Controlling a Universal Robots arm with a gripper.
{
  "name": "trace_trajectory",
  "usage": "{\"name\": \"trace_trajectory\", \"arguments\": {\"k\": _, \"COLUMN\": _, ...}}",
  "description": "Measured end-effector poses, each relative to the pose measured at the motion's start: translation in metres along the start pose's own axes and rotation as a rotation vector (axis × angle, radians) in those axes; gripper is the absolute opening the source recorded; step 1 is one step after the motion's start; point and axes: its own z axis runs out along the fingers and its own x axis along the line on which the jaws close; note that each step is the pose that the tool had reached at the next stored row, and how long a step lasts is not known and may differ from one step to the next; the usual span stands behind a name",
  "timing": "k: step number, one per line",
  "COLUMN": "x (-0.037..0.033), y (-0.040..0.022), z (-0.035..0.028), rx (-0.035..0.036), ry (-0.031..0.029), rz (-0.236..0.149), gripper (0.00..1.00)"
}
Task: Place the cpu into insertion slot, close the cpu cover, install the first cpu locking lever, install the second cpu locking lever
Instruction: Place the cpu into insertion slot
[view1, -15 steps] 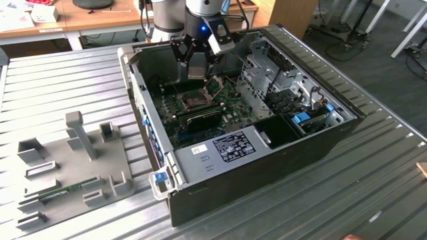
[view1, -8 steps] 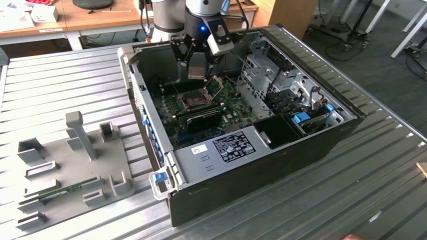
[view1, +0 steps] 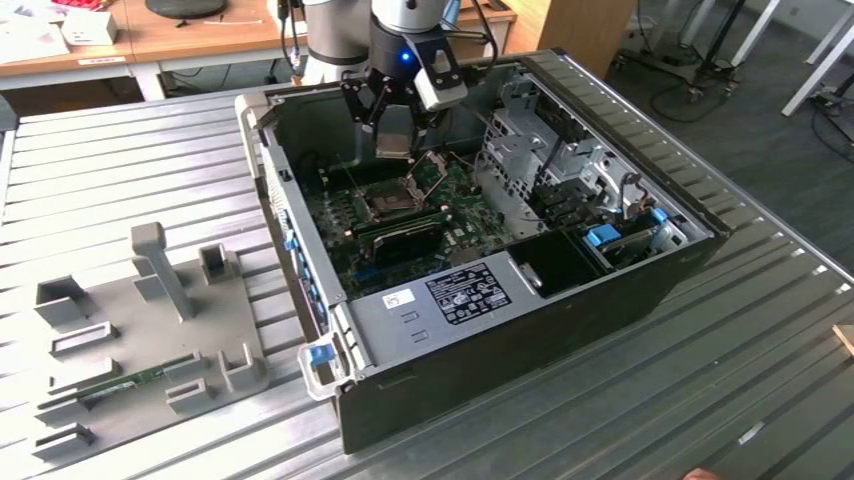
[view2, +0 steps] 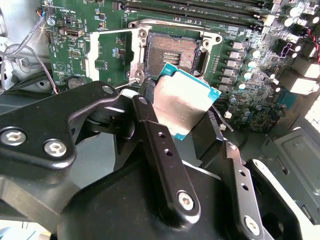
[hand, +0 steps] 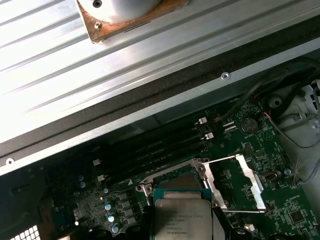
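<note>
My gripper hangs inside the open computer case, shut on the cpu. The cpu is a thin square chip with a silvery face and a teal rim, pinched by its edges between the two black fingers. It hovers tilted just above the insertion slot, a dark square socket in a silvery frame on the green board. The cpu cover is swung open and stands at a slant beside the socket. In the first wrist view the cpu overlaps the insertion slot, with the cpu cover open to one side.
The case walls ring the board closely. Long black memory slots run beside the socket. A metal drive cage stands toward the exterior view's right. On the ribbed metal table, a grey fixture plate lies at the exterior view's left.
</note>
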Motion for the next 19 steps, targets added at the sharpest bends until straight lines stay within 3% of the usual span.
{"name": "trace_trajectory", "arguments": {"k": 9, "x": 0.0000, "y": 0.0000, "z": 0.0000, "rx": -0.0001, "ry": -0.0011, "rz": 0.012, "gripper": 0.54}}
{"name": "trace_trajectory", "arguments": {"k": 19, "x": 0.0000, "y": -0.0001, "z": 0.0009, "rx": -0.0021, "ry": -0.0099, "rz": 0.110, "gripper": 0.54}}
